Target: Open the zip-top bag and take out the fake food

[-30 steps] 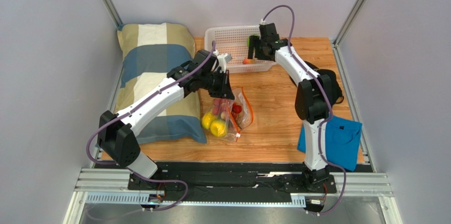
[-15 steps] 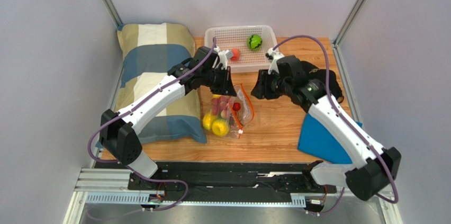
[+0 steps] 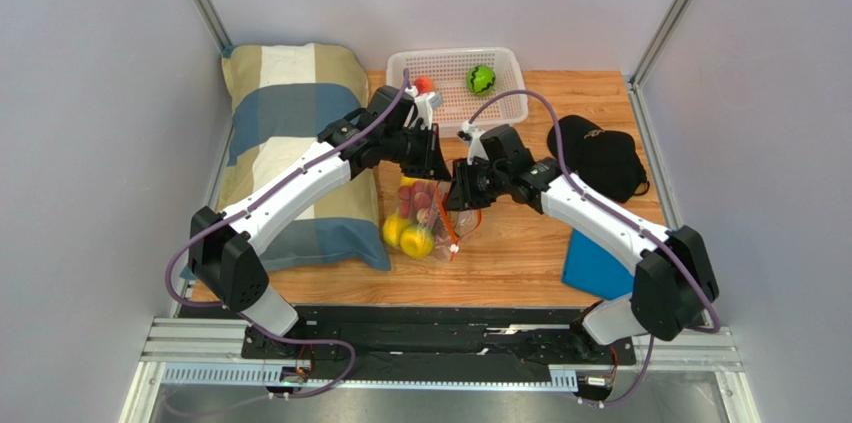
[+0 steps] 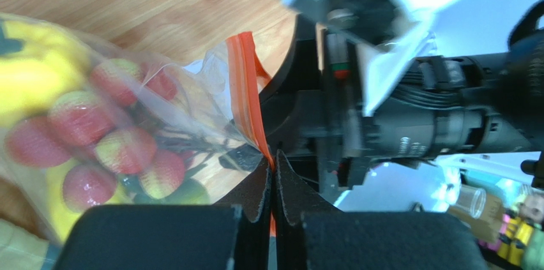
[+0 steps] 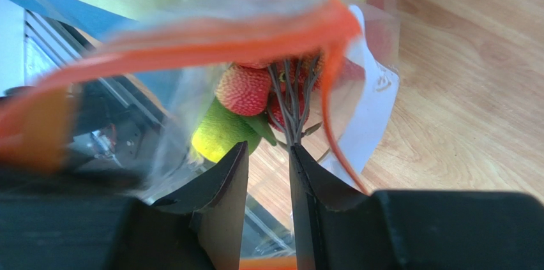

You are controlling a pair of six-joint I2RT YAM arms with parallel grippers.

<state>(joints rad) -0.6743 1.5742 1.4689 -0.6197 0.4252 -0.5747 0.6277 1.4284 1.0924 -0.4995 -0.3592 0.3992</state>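
The zip-top bag (image 3: 436,225) hangs from my left gripper (image 3: 427,161), which is shut on its red-orange zip strip (image 4: 246,97). Fake food fills the bag: red berries (image 4: 121,149), a yellow piece (image 3: 415,240) and a yellow-green lemon (image 5: 220,136). My right gripper (image 3: 460,193) is at the bag's open mouth, its jaws a little apart (image 5: 268,155), with the berry stems (image 5: 290,107) just above one fingertip. A green ball (image 3: 481,78) and a red-orange fruit (image 3: 424,85) lie in the white basket (image 3: 505,93).
A striped pillow (image 3: 290,133) lies at the left, under the left arm. A black cap (image 3: 600,153) and a blue cloth (image 3: 590,268) lie at the right. The basket stands at the table's far edge.
My right arm has swung from the basket down to the bag's mouth, leaving the green ball in the basket. The left gripper has kept hold of the zip strip.
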